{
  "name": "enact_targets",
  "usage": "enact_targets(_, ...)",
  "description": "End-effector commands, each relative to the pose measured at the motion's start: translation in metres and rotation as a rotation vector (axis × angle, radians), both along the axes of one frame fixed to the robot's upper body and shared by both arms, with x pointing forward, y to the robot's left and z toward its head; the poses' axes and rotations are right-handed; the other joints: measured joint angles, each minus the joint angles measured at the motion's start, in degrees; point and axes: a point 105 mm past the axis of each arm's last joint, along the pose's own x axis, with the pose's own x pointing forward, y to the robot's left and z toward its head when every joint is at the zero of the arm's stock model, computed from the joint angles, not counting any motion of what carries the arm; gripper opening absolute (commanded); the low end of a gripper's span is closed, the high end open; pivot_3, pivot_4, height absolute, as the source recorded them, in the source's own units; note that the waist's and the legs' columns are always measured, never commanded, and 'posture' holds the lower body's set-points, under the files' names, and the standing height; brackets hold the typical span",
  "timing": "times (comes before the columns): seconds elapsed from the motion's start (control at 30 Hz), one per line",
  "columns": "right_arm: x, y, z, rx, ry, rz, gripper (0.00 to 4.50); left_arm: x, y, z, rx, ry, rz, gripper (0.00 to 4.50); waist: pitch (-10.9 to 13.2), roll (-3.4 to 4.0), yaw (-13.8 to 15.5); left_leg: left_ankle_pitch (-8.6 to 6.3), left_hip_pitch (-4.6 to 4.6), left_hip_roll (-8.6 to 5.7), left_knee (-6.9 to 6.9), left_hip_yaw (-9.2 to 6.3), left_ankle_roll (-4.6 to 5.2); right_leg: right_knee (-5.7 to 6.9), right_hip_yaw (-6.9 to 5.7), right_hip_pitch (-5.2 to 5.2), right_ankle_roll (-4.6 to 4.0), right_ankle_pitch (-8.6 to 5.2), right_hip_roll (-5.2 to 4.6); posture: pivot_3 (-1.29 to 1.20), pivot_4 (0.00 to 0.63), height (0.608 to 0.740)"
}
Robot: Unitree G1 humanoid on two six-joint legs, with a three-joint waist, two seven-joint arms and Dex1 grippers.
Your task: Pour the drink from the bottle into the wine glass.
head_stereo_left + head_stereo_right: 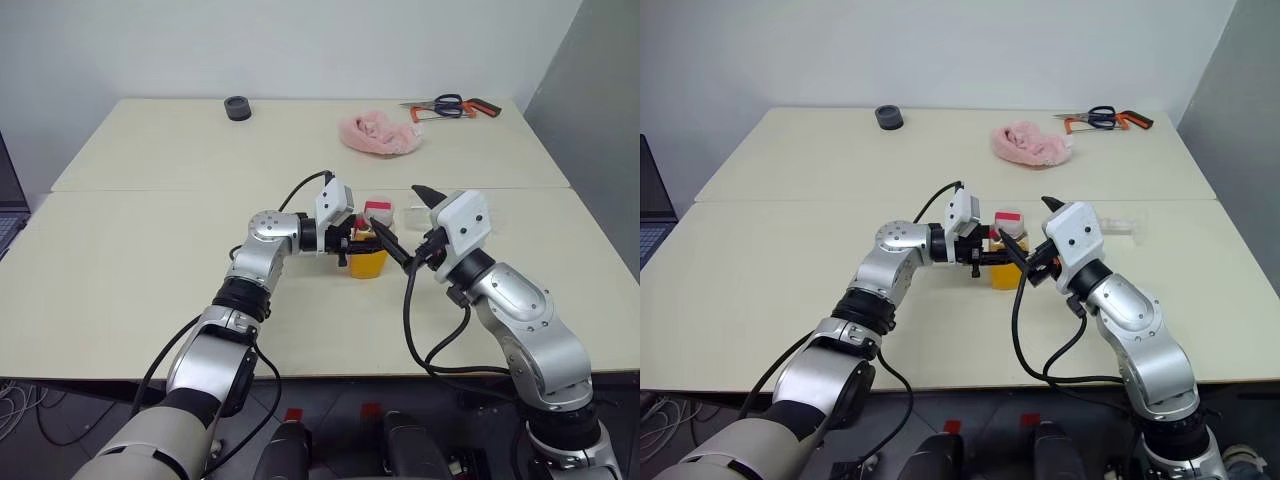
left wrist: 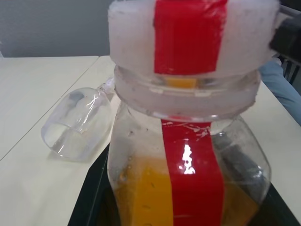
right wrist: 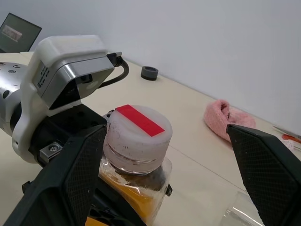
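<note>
A black roll of tape (image 1: pixel 237 108) lies at the far side of the bench, left of the middle (image 1: pixel 150 260). Near the middle, the left claw (image 1: pixel 352 243) is clamped tight on the bottle (image 1: pixel 369 243), which stands upright with its red-and-white cap (image 3: pixel 137 128) on and the drink (image 2: pixel 150 193) filling its lower part. The right claw (image 3: pixel 164 179) stands just right of the bottle with its fingers (image 3: pixel 265 165) spread wide on either side of the cap, gripping nothing. The wine glass (image 2: pixel 80 125) lies on its side on the bench, just beyond and right of the bottle. At the far side sit a pink cloth (image 1: pixel 377 134) and, further right, scissors (image 1: pixel 443 103) and a small saw (image 1: pixel 478 110).
</note>
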Motion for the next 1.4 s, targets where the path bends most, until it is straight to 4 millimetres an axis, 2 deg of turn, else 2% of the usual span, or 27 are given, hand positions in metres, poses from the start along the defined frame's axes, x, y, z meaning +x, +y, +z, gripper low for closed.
enact_targets(0.03, -0.005, -0.005, 0.011, 0.005, -0.049, -0.008, 4.33, -0.001, -0.002, 0.020, -0.043, -0.060, -0.018, 1.69, 0.0, 0.00, 0.0, 0.00, 0.00, 0.00, 0.00, 0.00, 0.00, 0.00, 0.00, 0.00, 0.00, 0.00, 0.00, 0.00, 0.150, 0.740)
enact_targets(0.27, -0.007, -0.006, 0.010, 0.002, -0.044, -0.001, 4.33, -0.001, -0.001, 0.020, -0.042, -0.061, -0.016, 1.69, 0.0, 0.00, 0.0, 0.00, 0.00, 0.00, 0.00, 0.00, 0.00, 0.00, 0.00, 0.00, 0.00, 0.00, 0.00, 0.00, 0.150, 0.740)
enact_targets(0.77, -0.026, 0.007, 0.012, 0.067, 0.015, 0.139, 4.33, 0.000, -0.001, 0.020, -0.043, -0.062, -0.013, 1.69, 0.0, 0.00, 0.0, 0.00, 0.00, 0.01, 0.00, -0.01, 0.00, 0.00, 0.00, 0.00, 0.00, 0.00, 0.00, 0.00, 0.150, 0.740)
enact_targets(1.07, -0.016, 0.003, 0.015, 0.138, 0.057, 0.112, 4.33, 0.001, -0.002, 0.022, -0.051, -0.066, -0.008, 1.69, 0.0, 0.00, 0.0, 0.00, 0.00, 0.01, 0.00, -0.01, 0.00, 0.01, 0.00, 0.00, 0.00, 0.00, 0.00, 0.00, 0.150, 0.740)
enact_targets(1.4, -0.008, 0.009, 0.015, 0.163, 0.103, 0.150, 4.33, 0.000, -0.002, 0.022, -0.056, -0.066, -0.008, 1.69, 0.0, 0.00, 0.0, 0.00, 0.00, 0.01, 0.00, -0.01, 0.00, 0.01, -0.01, 0.00, 0.00, 0.00, 0.00, 0.00, 0.150, 0.740)
